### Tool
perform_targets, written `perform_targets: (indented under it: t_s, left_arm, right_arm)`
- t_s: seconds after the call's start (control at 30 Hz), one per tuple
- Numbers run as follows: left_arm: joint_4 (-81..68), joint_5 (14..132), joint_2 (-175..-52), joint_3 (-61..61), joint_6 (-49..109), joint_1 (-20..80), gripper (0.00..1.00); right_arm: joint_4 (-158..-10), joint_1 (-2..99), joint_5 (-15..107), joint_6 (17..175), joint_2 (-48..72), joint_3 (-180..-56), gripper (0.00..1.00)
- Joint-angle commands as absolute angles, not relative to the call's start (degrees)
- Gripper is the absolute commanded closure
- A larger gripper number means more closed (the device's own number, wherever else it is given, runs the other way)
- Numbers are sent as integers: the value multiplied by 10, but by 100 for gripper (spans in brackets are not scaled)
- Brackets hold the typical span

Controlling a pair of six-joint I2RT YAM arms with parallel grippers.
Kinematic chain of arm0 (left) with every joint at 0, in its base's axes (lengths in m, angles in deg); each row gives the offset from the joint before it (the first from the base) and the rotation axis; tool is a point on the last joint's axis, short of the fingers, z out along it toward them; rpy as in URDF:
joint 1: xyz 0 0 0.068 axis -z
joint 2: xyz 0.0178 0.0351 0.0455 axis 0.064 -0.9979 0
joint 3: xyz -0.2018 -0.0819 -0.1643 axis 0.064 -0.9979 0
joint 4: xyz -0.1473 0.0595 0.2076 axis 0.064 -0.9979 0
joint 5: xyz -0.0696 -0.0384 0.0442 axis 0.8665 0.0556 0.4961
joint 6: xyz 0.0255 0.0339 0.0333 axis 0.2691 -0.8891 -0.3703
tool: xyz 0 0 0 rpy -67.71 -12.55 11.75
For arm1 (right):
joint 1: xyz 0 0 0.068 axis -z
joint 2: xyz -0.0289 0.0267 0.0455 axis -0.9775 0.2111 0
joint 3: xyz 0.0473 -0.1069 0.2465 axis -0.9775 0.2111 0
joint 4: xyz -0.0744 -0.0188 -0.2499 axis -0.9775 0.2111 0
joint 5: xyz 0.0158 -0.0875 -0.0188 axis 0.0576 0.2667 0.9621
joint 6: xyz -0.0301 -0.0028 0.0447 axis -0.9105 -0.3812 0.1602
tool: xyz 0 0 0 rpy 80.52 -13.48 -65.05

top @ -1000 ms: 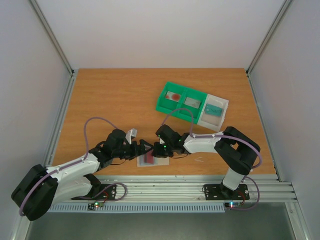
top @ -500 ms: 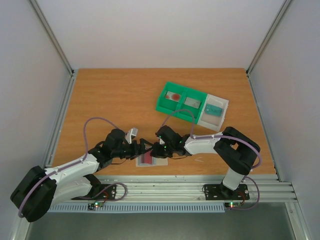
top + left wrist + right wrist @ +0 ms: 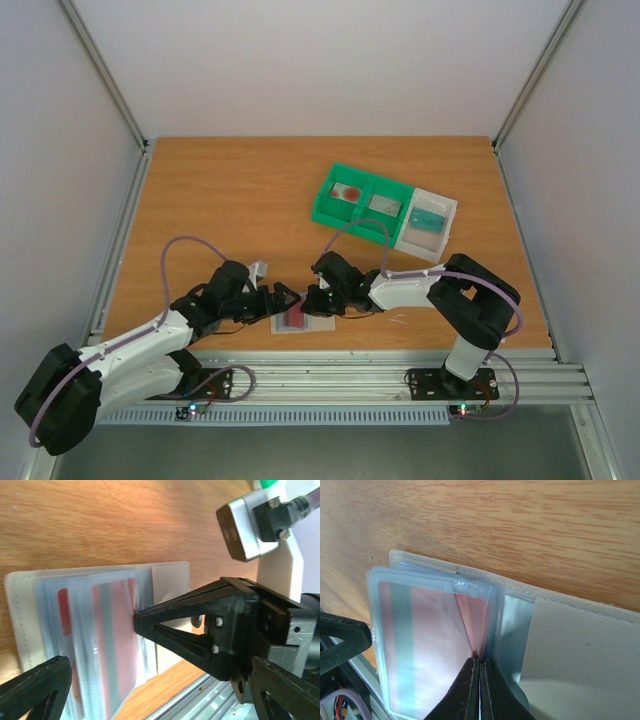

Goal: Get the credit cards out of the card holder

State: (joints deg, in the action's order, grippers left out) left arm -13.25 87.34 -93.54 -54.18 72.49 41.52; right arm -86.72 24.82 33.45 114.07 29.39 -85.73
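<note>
The card holder lies open near the table's front edge, pale outside, with clear sleeves fanned out. A red credit card with a pale stripe shows through the sleeves. More red shows through near my right gripper, which is shut on the edge of a clear sleeve. In the left wrist view the right gripper's fingers touch the sleeves from the right. My left gripper hovers low over the holder's left half, open wide, its fingers empty.
A green two-compartment tray and a white tray stand at the back right, each with flat items inside. The metal rail runs just in front of the holder. Both arms meet over it.
My left arm has sunk lower and drawn slightly back toward the left. The right gripper has stayed shut at the sleeves, and the holder has not shifted.
</note>
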Motion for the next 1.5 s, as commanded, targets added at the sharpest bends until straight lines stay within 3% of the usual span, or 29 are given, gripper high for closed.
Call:
perform_targets:
  t_s: [0.0,0.27,1.47]
  left_arm:
    - [-144,860,-929,-534,715,413,2]
    - [-40,922,-953,-551,742,413,2]
    - [-64,907,-988,-545,710,413,1]
  right_arm:
    - [-852,243,353,1141,307,-843,96]
    - [-865,243,349,1144,308,-838,96]
    - [-881,243,342,1150,311,-834,96]
